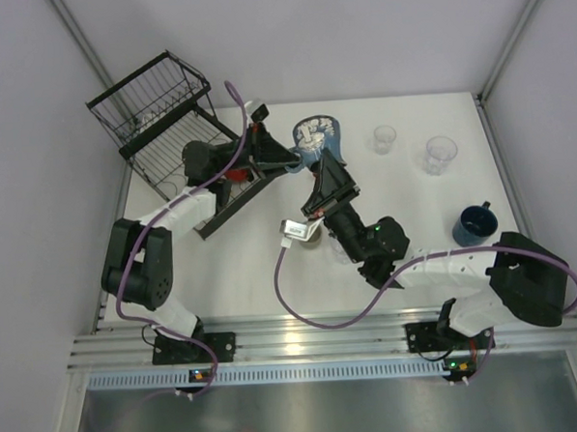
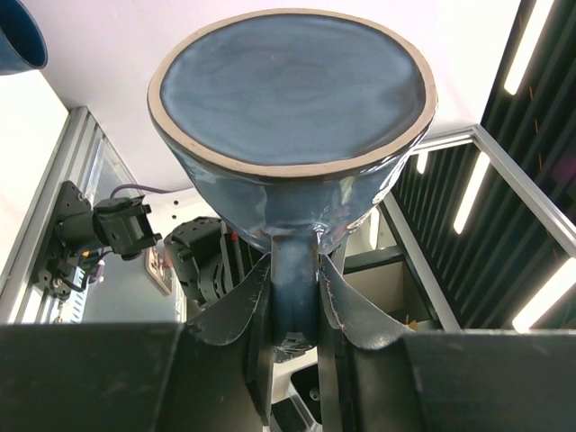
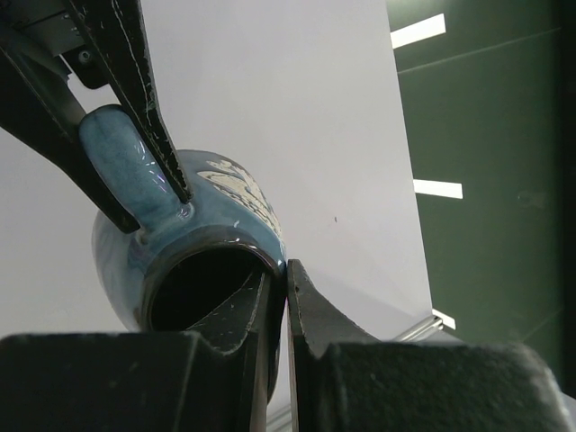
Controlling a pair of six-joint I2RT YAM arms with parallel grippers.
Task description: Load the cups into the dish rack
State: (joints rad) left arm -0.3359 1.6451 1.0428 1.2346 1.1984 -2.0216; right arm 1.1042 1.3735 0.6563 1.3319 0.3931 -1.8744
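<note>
A blue mug with a white pattern is held in the air over the table's far middle, right of the black wire dish rack. My left gripper is shut on the mug's handle; the mug's flat base fills the left wrist view. My right gripper is shut on the mug's rim, one finger inside the opening and one outside. The left fingers pinching the handle show in the right wrist view. Two clear tumblers and a dark blue mug stand on the right.
An olive-coloured cup sits partly hidden under my right wrist. The rack stands tilted at the back left corner, against the left wall. White walls and metal frame posts close the table at the back and sides.
</note>
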